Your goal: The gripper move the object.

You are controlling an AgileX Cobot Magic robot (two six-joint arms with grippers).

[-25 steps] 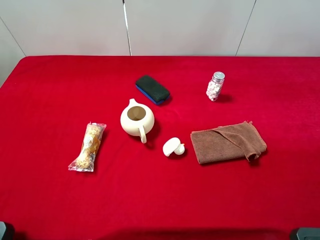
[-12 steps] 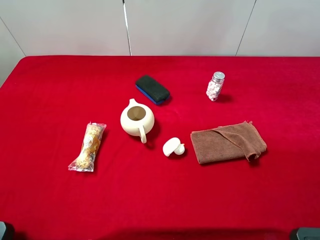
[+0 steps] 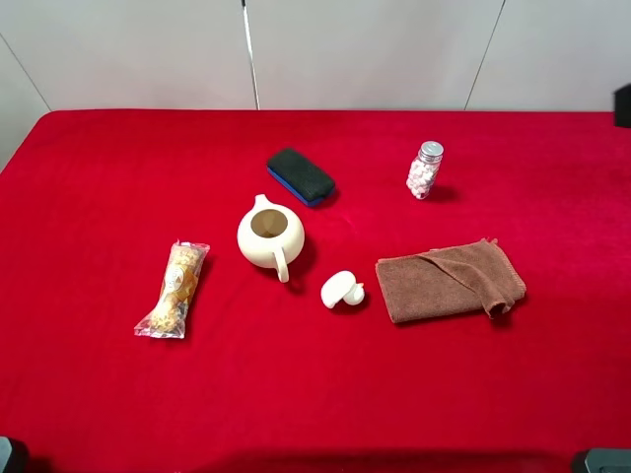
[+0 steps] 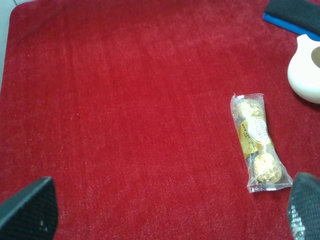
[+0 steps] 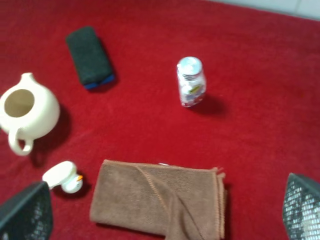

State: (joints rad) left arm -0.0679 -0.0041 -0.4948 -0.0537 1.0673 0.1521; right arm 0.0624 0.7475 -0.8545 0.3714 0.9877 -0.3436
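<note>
The cream lidless teapot [image 3: 270, 236] stands upright mid-table on the red cloth, spout toward the back and handle toward the front. It also shows in the right wrist view [image 5: 27, 112] and at the edge of the left wrist view [image 4: 306, 70]. My left gripper [image 4: 165, 212] is open and empty, high above the table's left side, far from the teapot. My right gripper [image 5: 162, 212] is open and empty, high up, off to the right of the brown towel [image 5: 160, 200]. Neither touches anything.
The small cream lid [image 3: 341, 290] lies right of the teapot. A brown towel [image 3: 449, 281], a small jar [image 3: 425, 169], a dark sponge [image 3: 300, 175] and a wrapped snack [image 3: 175, 289] surround it. A black part [image 3: 623, 104] shows at the right edge.
A black part has come into view at the right edge of the exterior view. Nothing on the table has moved.
</note>
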